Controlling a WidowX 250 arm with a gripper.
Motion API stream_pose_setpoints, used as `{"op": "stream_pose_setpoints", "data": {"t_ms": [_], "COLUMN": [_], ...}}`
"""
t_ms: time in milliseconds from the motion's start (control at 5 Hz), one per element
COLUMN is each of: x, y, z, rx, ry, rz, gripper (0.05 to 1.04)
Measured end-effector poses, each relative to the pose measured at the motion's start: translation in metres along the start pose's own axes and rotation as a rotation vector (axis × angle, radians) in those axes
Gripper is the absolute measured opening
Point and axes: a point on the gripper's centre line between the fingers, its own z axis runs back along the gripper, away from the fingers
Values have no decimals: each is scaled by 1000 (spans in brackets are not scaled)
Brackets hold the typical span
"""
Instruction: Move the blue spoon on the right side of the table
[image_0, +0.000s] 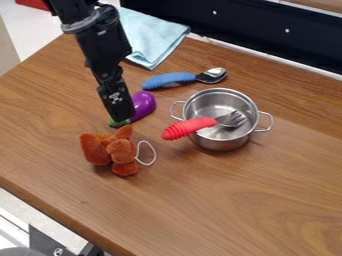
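One blue spoon lies on the wooden counter, in the upper middle of the view, between the light blue cloth and the steel pot, with its handle toward the left and its metal bowl toward the right. The black end effector hangs left of the pot, partly hiding the purple eggplant; I cannot tell whether it is released or clenched. A red fork leans over the pot's left rim, prongs inside, handle sticking out. Nearer the camera than the eggplant sits an orange stuffed toy with a white loop at its right side
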Motion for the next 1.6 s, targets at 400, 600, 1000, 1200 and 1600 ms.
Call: {"op": "stream_pose_setpoints", "data": {"t_ms": [400, 600, 1000, 1200, 1600], "x": [1, 12, 50, 73, 84], "y": [24, 50, 92, 99, 103], "z": [-2, 13, -2, -18, -51], "rx": [29, 60, 100, 92, 133], "ry": [29, 15, -10, -16, 13], "rz": [-1, 30, 150, 160, 134], "gripper": [1000, 1000, 1000, 1000, 1000]}}
